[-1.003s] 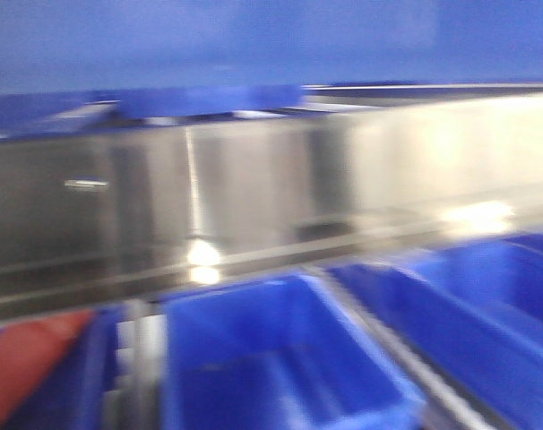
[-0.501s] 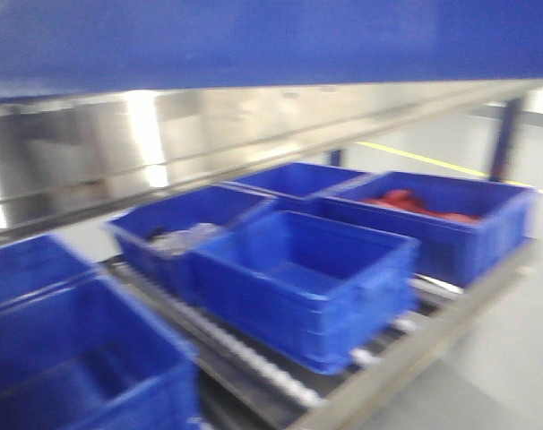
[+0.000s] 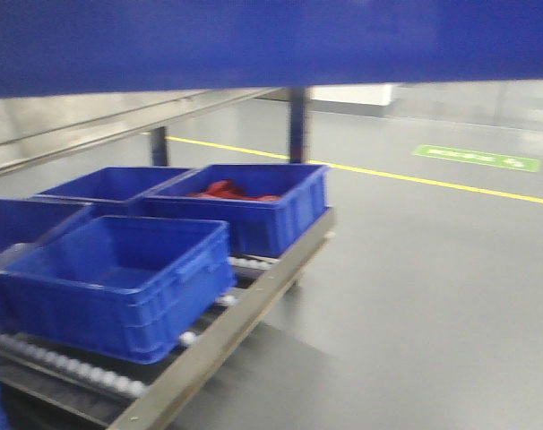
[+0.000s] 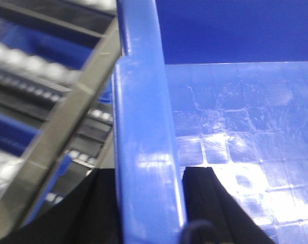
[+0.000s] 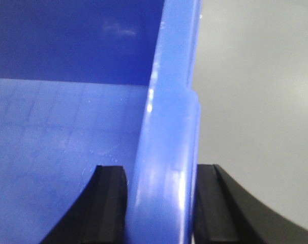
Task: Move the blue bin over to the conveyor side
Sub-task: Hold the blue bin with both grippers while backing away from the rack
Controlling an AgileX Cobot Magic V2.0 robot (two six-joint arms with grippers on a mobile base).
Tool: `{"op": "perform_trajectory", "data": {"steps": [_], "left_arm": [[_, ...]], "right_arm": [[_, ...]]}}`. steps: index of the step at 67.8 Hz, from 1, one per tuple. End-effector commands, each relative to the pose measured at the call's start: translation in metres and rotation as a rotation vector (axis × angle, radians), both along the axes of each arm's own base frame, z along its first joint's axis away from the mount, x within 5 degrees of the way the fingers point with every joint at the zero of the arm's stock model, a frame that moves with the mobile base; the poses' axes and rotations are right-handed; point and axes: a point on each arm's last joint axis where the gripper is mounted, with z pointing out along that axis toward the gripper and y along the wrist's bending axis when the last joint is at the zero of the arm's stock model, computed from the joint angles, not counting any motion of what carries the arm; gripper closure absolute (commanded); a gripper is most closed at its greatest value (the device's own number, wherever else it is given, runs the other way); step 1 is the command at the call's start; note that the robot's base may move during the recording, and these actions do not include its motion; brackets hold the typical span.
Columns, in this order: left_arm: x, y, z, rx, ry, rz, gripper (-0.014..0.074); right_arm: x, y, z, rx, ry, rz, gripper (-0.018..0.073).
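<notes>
Four blue totes sit on a roller rack [image 3: 254, 300] at lower left of the front view. The nearest tote [image 3: 119, 282] is empty. The rear right tote [image 3: 245, 210] holds red items [image 3: 222, 190], too blurred to name. The rear left tote [image 3: 110, 184] shows no clear contents, and the cut-off left tote [image 3: 21, 224] holds something whitish.

The blue bin [image 3: 271, 45] fills a band across the top of the front view, above the rack. Its gridded inside looks empty where the wrist views show it.

The left gripper [image 4: 149, 208] is clamped on the bin's rolled rim [image 4: 144, 152], with one black finger [image 4: 210, 203] inside the wall. The right gripper [image 5: 161, 203] is clamped on the opposite rim [image 5: 169, 152], a pad [image 5: 111, 203] on each side.

A green floor marking [image 3: 476, 157] at upper right has white writing, unreadable. A yellow line [image 3: 415, 177] crosses the grey floor [image 3: 415, 313].
</notes>
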Motion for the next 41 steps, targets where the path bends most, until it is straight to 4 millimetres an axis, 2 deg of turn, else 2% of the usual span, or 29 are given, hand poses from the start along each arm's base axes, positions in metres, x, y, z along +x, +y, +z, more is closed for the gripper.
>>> {"op": "perform_trajectory", "data": {"steps": [1, 41], "left_arm": [[-0.0027, 0.0060, 0.0124, 0.041, -0.112, 0.034, 0.0605], [-0.0027, 0.0060, 0.0124, 0.041, -0.112, 0.034, 0.0605]], "right_arm": [[-0.0012, -0.0068, 0.0121, -0.045, -0.132, -0.032, 0.0636], [-0.0012, -0.0068, 0.0121, -0.045, -0.132, -0.032, 0.0636]]}}
